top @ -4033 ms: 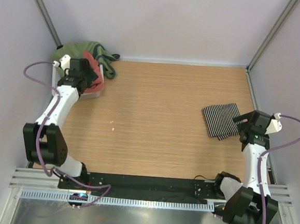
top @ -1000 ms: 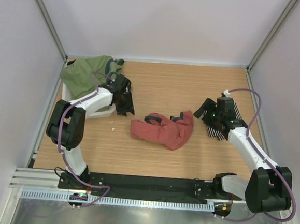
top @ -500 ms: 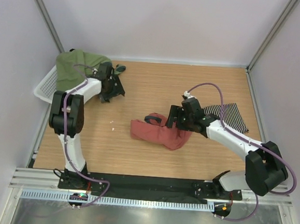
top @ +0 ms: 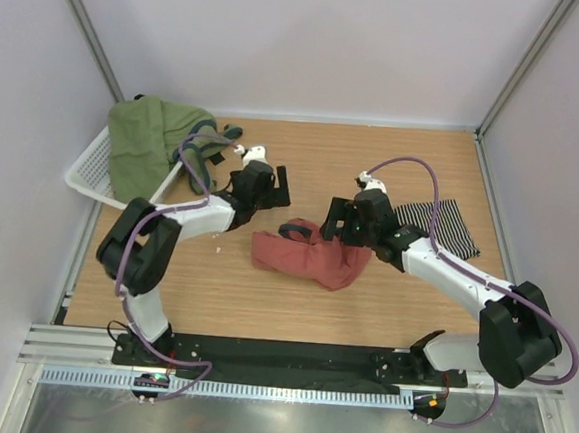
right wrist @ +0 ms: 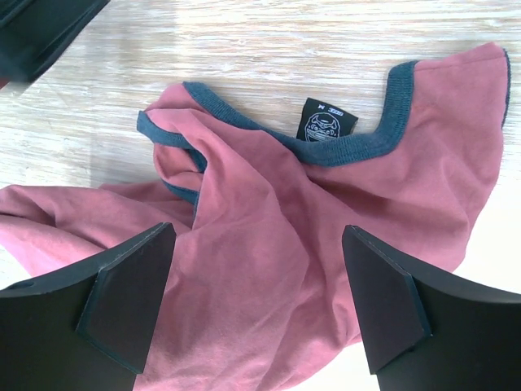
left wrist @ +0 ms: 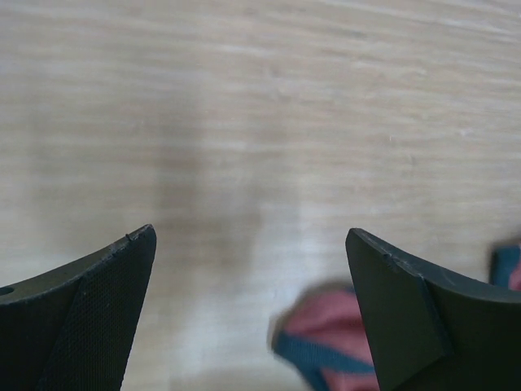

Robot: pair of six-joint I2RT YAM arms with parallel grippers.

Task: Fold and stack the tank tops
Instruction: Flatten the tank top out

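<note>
At far left a white basket (top: pixel 91 166) holds a green cloth (top: pixel 150 140); just right of it the left gripper (top: pixel 281 187) hangs spread wide and empty over the bare wooden table (top: pixel 374 163). Mid-table lies the crumpled salmon-red tank top (top: pixel 311 260), with the right gripper (top: pixel 330 221) spread wide above its teal-trimmed neck, holding nothing. The striped tank top (top: pixel 447 225) lies folded at right.

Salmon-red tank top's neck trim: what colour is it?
Dark teal. The neck trim shows best in the right wrist view, beside the black label.
</note>
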